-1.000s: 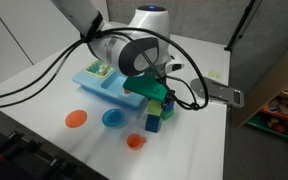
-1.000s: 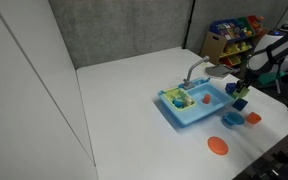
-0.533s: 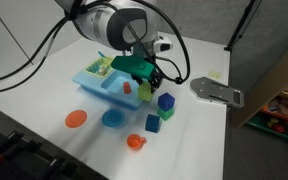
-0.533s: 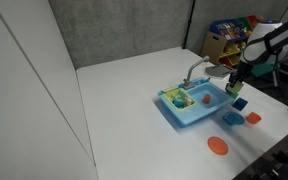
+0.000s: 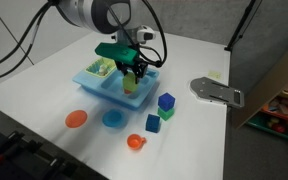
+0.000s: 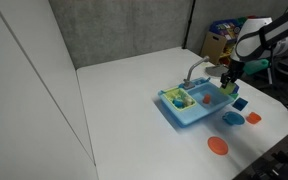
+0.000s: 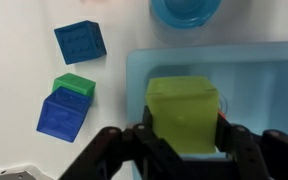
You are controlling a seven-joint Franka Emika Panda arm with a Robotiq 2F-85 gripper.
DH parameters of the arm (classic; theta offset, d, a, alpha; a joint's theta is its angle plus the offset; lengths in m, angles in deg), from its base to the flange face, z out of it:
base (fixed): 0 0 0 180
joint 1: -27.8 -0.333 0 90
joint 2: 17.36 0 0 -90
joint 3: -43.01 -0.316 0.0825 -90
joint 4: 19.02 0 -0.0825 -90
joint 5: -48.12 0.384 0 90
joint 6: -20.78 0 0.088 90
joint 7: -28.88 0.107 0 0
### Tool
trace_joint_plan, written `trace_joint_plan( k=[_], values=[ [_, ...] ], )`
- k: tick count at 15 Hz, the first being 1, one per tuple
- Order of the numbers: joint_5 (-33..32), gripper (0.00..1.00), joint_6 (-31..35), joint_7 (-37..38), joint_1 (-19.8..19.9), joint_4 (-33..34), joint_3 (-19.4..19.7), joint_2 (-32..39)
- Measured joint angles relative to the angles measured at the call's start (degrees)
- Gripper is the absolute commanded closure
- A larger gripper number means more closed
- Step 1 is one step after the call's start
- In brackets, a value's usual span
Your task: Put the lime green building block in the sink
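The building block (image 7: 182,115) is lime green and the sink (image 7: 259,85) light blue. The upper cube (image 7: 81,42) and lower cube (image 7: 60,117) are blue, the small block (image 7: 74,84) darker green, the tabletop (image 7: 19,75) white.

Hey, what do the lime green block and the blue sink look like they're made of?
The lime green building block looks like moulded plastic: one even colour, smooth matte faces, fairly crisp edges. The sink also seems to be plastic: uniform light blue, with smooth walls and rounded moulded corners in the wrist view. Looks alone cannot confirm either.
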Motion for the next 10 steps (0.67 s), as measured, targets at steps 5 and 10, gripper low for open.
trace_joint_plan(
  k=[5, 10],
  values=[
    [0.0, 0.7, -0.17, 0.0, 0.04, -0.05, 0.02, -0.04],
    [-0.78, 0.7, 0.76, 0.0, -0.76, -0.02, 0.02, 0.57]
  ],
)
